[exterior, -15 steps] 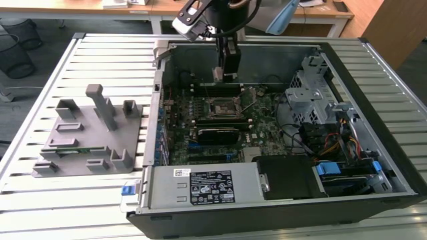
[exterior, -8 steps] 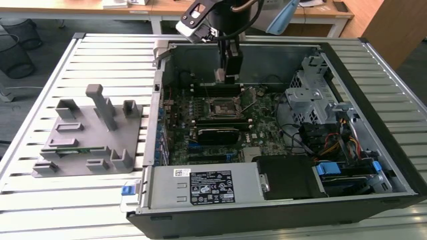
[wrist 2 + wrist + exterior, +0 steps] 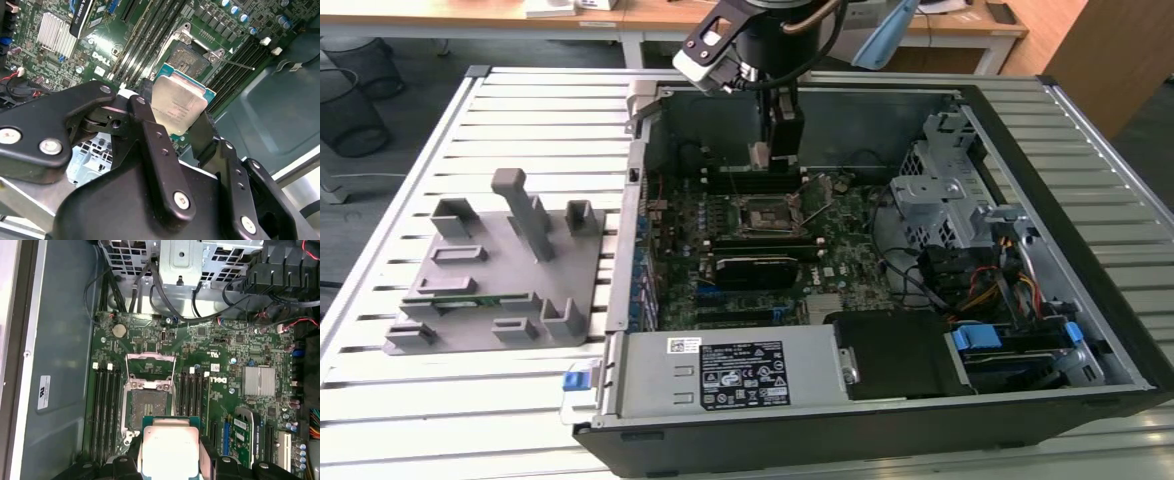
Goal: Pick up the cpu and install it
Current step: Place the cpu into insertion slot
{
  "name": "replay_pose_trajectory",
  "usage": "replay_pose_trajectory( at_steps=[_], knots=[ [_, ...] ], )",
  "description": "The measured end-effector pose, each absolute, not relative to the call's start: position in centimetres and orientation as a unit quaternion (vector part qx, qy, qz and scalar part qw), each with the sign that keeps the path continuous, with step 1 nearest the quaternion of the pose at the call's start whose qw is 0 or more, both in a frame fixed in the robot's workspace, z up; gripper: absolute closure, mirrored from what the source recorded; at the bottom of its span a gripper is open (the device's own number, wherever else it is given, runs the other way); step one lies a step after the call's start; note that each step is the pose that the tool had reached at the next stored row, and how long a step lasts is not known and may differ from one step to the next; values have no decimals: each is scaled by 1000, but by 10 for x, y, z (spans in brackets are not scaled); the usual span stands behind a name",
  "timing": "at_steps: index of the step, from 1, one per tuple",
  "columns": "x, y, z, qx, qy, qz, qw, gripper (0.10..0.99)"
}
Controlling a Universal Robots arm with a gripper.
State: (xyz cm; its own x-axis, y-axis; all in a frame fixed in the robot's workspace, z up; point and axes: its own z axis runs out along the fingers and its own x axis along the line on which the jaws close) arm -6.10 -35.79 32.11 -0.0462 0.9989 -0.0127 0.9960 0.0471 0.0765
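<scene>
Gripping the cpu (image 3: pixel 180 102) by its edges, the hand (image 3: pixel 175 114) hung clamped over the motherboard (image 3: pixel 220 340) inside the open computer case (image 3: pixel 854 445), near the socket (image 3: pixel 149 402), whose lid stood raised between memory slots (image 3: pixel 105 405). Grey fixture (image 3: pixel 494 270) sat on tabletop (image 3: pixel 520 110) beside the case.

This is looking like an office doubling as a robot lab: an opened computer case (image 3: pixel 854 440) is lying on a slatted metal counter (image 3: pixel 534 110), with wooden desks (image 3: pixel 480 18) and wire bins (image 3: pixel 350 120) standing behind.
</scene>
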Motion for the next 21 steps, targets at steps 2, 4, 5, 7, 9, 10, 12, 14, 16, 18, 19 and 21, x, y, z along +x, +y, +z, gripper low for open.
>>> replay_pose_trajectory(
  at_steps=[2, 4, 5, 7, 9, 10, 12, 14, 16, 18, 19, 21],
  knots=[
    [-61, -357, 321, 690, 723, 23, 31, 549],
    [-60, -356, 320, 691, 722, 23, 31, 549],
    [-60, -356, 319, 691, 722, 23, 31, 549],
    [-59, -354, 318, 692, 721, 23, 31, 549],
    [-58, -353, 317, 692, 721, 23, 31, 549],
    [-57, -353, 316, 692, 721, 23, 31, 549],
    [-57, -352, 314, 693, 720, 23, 31, 549],
    [-57, -351, 312, 694, 719, 23, 31, 549],
    [-57, -350, 311, 697, 716, 23, 31, 549],
    [-57, -349, 310, 701, 712, 23, 31, 549],
    [-57, -348, 309, 702, 711, 23, 31, 549],
    [-57, -347, 308, 703, 710, 23, 31, 549]
  ],
)
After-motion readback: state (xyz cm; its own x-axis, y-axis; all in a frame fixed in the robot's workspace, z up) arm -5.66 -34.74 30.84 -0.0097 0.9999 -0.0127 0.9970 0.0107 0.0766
